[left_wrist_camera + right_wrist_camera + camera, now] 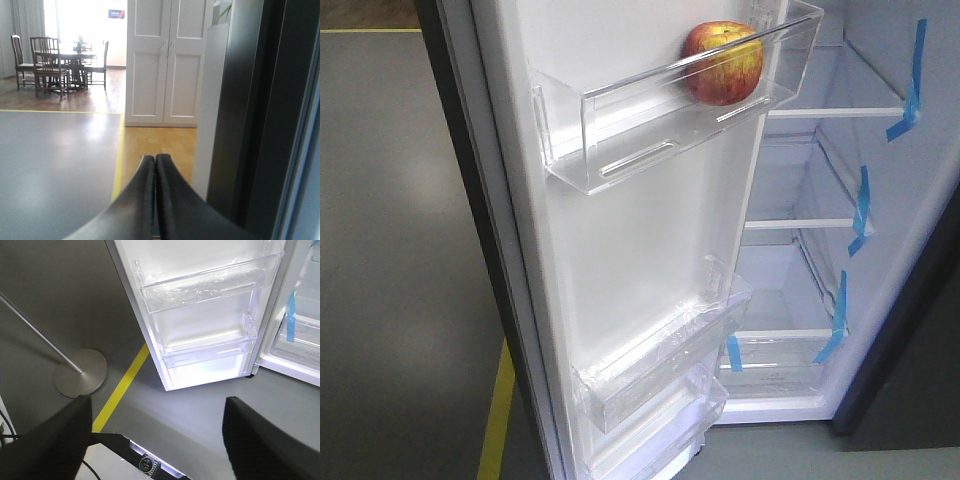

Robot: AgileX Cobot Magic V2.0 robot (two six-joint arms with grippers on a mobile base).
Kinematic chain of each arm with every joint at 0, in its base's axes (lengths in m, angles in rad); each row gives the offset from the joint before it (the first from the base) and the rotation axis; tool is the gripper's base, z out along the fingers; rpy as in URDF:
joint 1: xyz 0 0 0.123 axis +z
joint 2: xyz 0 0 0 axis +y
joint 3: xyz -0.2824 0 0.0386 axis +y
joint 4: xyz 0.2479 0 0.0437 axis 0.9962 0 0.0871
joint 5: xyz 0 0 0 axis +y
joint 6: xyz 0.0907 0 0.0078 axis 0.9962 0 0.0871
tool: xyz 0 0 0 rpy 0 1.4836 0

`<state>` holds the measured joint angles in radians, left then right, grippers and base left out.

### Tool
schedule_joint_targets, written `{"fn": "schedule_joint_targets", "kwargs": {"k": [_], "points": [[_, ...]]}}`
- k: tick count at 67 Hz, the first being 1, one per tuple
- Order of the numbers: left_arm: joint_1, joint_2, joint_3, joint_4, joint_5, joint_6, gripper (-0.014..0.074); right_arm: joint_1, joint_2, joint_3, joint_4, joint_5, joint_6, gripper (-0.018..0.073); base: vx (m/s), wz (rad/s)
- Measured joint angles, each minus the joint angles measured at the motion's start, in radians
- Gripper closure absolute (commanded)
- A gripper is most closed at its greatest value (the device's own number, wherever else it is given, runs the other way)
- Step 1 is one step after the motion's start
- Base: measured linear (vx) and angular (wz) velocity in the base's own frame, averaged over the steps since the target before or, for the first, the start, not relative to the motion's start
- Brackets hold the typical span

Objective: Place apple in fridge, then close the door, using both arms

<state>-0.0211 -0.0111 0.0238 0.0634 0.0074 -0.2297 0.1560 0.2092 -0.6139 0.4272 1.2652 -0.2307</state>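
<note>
One apple [722, 63] sits in the upper bin [630, 125] of the open door [630, 260]. I read left fingers [137, 205] clenched empty, right fingers [265, 445] released. Door panel is rigid; I would push its outer edge gently, since the apple may roll.

grey floor [50, 165] with yellow line [119, 165], white double doors [165, 60], perhaps wooden chairs [47, 65] beyond

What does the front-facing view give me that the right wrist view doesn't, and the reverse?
Only the front-facing view shows the small red-and-yellow apple sitting in the clear plastic top bin of the open white-lined door. Only the right wrist view shows the open black right gripper and a round grey metal stand base. Both show the door's lower clear bins, blue tape strips and the yellow floor line.
</note>
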Motion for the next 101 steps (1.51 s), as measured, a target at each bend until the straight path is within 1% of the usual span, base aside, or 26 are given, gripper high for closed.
{"fn": "schedule_joint_targets", "kwargs": {"k": [5, 9, 14, 21, 29, 38, 47, 52, 63, 72, 83, 89, 93, 101], "points": [[0.0, 0.0, -0.016, 0.0, -0.001, -0.053, 0.0603, 0.0, 0.0, 0.0, 0.0, 0.0, 0.0, 0.0043, 0.0, 0.0], [0.0, 0.0, -0.051, 0.0, 0.0, -0.078, 0.0603, 0.0, 0.0, 0.0, 0.0, 0.0, 0.0, 0.0043, 0.0, 0.0], [0.0, 0.0, -0.119, 0.0, 0.018, -0.089, 0.0603, 0.0, 0.0, 0.0, 0.0, 0.001, 0.0, 0.0043, 0.0, 0.0], [0.0, 0.027, -0.231, 0.001, 0.08, -0.09, 0.0603, 0.0, 0.0, 0.0, 0.0, 0.001, 0.0, 0.0043, 0.0, 0.0], [0.0, 0.144, -0.36, 0.026, 0.204, -0.089, 0.0603, 0.0, 0.0, 0.0, 0.0, 0.003, 0.0, 0.0043, 0.0, 0.0], [0.0, 0.329, -0.489, 0.084, 0.35, -0.089, 0.0603, 0.0, 0.0, 0.0, 0.0, 0.004, 0.0, 0.0043, 0.0, 0.0], [0.0, 0.527, -0.607, 0.106, 0.464, -0.085, 0.0603, 0.0, 0.0, 0.0, 0.0, 0.004, 0.0, 0.0043, 0.0, 0.0], [0.0, 0.639, -0.675, 0.107, 0.522, -0.063, 0.0603, 0.0, 0.0, 0.0, 0.0, 0.004, 0.0, 0.0043, 0.0, 0.0], [0.0, 0.881, -0.849, 0.106, 0.671, 0.025, 0.0603, 0.0, 0.0, 0.0, 0.001, 0.004, 0.0, 0.0043, 0.0, 0.0], [0.0, 1.057, -0.975, 0.065, 0.763, 0.102, 0.0603, 0.0, 0.0, 0.0, 0.001, 0.004, 0.0, 0.0043, 0.0, 0.0], [0.0, 1.219, -1.085, -0.063, 0.78, 0.215, 0.0603, 0.0, 0.0, 0.0, 0.001, 0.005, 0.0, 0.0043, 0.0, 0.0], [0.0, 1.297, -1.141, -0.117, 0.774, 0.268, 0.0603, 0.0, 0.0, 0.0, 0.001, 0.005, 0.0, 0.0043, 0.0, 0.0], [0.0, 1.337, -1.173, -0.139, 0.77, 0.282, 0.0603, 0.0, 0.0, 0.0, 0.001, 0.005, 0.0, 0.0043, 0.0, 0.0], [0.0, 1.424, -1.248, -0.159, 0.746, 0.294, 0.0603, 0.0, 0.0, 0.0, 0.001, 0.005, 0.0, 0.0043, 0.0, 0.0]]}}
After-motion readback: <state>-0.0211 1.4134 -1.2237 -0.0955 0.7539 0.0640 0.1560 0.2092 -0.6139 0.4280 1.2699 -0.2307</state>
